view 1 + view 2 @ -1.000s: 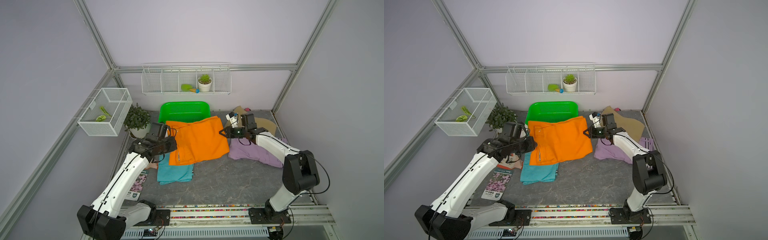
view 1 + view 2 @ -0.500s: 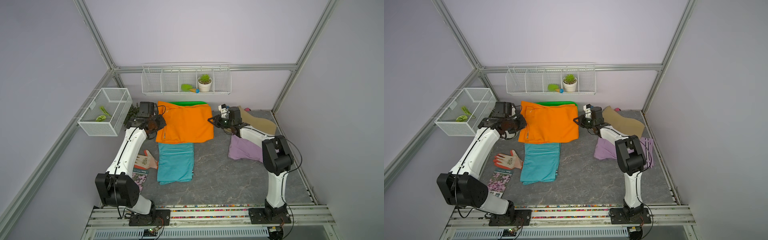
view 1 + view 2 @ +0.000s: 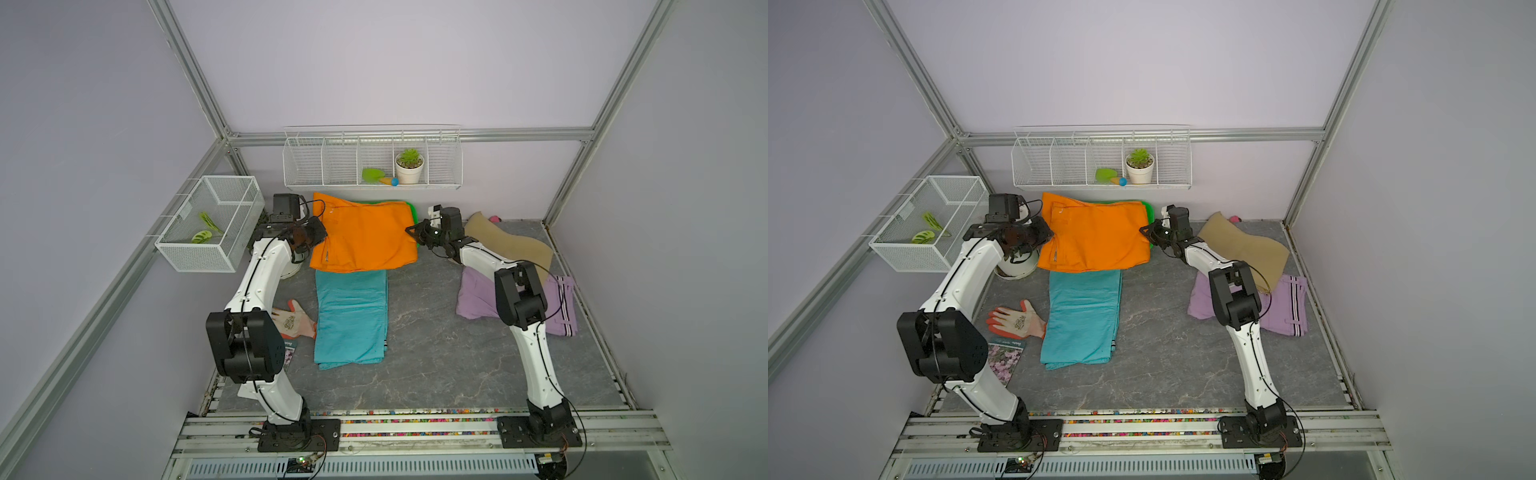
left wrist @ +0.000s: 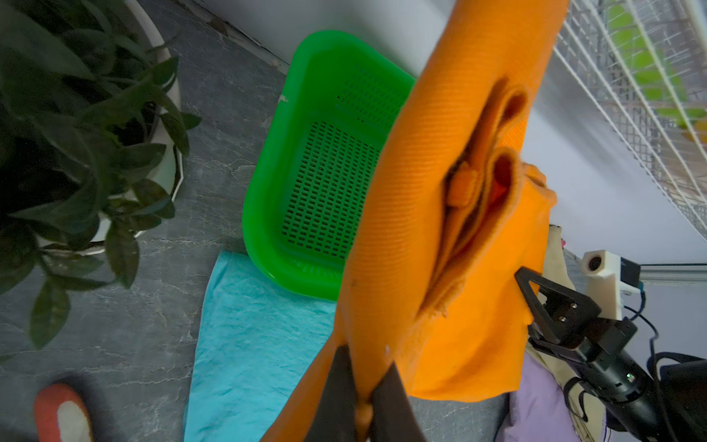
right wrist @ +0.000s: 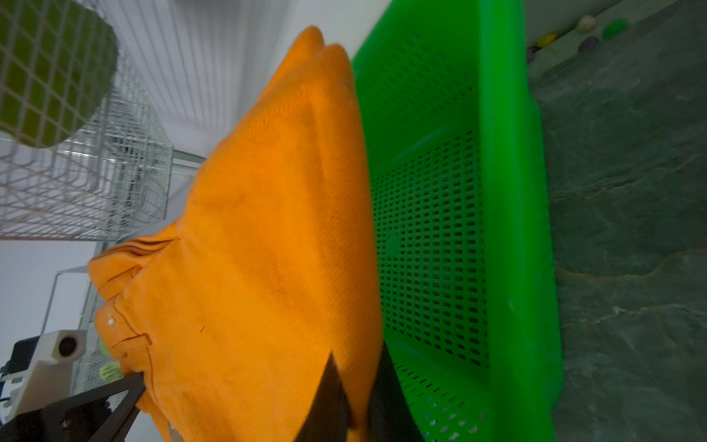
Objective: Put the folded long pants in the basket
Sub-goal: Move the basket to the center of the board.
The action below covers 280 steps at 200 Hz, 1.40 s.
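The orange folded long pants (image 3: 365,237) (image 3: 1096,237) hang spread between my two grippers, over the green basket (image 3: 411,210) (image 3: 1147,210) at the back wall. Only the basket's right rim and part of its back rim show in both top views. My left gripper (image 3: 318,232) (image 4: 367,359) is shut on the pants' left edge. My right gripper (image 3: 409,230) (image 5: 357,363) is shut on the right edge. The wrist views show the basket (image 4: 329,183) (image 5: 509,229) empty beneath the cloth. Teal pants (image 3: 351,318) lie mid-table, lilac pants (image 3: 478,297) and tan pants (image 3: 511,243) at the right.
An orange-fingered glove (image 3: 1017,320) and a seed packet (image 3: 1005,359) lie left of the teal pants. A potted plant (image 4: 76,134) stands by the basket's left side. A white mesh box (image 3: 212,224) and a wire rack (image 3: 372,160) hang on the walls.
Both arms have carried the orange pants from the middle of the table back over the basket. The teal pants and the glove are now uncovered.
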Each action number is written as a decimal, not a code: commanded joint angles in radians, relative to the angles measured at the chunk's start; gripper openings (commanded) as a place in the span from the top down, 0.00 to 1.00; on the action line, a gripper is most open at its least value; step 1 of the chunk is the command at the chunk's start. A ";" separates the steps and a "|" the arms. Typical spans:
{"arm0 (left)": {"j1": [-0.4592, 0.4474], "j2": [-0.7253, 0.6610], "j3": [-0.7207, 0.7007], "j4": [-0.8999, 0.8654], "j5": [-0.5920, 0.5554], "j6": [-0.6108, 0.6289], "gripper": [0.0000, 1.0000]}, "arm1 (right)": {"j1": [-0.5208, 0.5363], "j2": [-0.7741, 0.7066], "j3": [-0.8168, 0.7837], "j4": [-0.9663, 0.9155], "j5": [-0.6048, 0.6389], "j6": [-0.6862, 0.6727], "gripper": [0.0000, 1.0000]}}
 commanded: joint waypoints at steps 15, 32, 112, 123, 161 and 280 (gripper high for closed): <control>0.017 0.038 0.095 0.052 0.083 0.017 1.00 | 0.015 -0.014 0.077 -0.361 0.182 -0.105 1.00; 0.020 0.057 0.114 0.030 0.100 0.025 1.00 | 0.022 -0.012 0.143 -0.575 0.261 -0.192 1.00; 0.020 0.127 0.131 -0.023 0.232 0.018 1.00 | -0.053 -0.161 -0.012 -0.840 0.352 -0.392 1.00; 0.018 0.132 0.130 -0.026 0.266 0.013 1.00 | -0.074 -0.216 -0.083 -0.824 0.344 -0.407 1.00; -0.036 0.162 0.142 -0.033 0.343 0.004 1.00 | -0.176 -0.387 -0.307 -0.800 0.297 -0.456 1.00; -0.277 0.138 0.124 -0.129 0.391 -0.005 1.00 | -0.372 -0.686 -0.584 -0.823 0.203 -0.576 1.00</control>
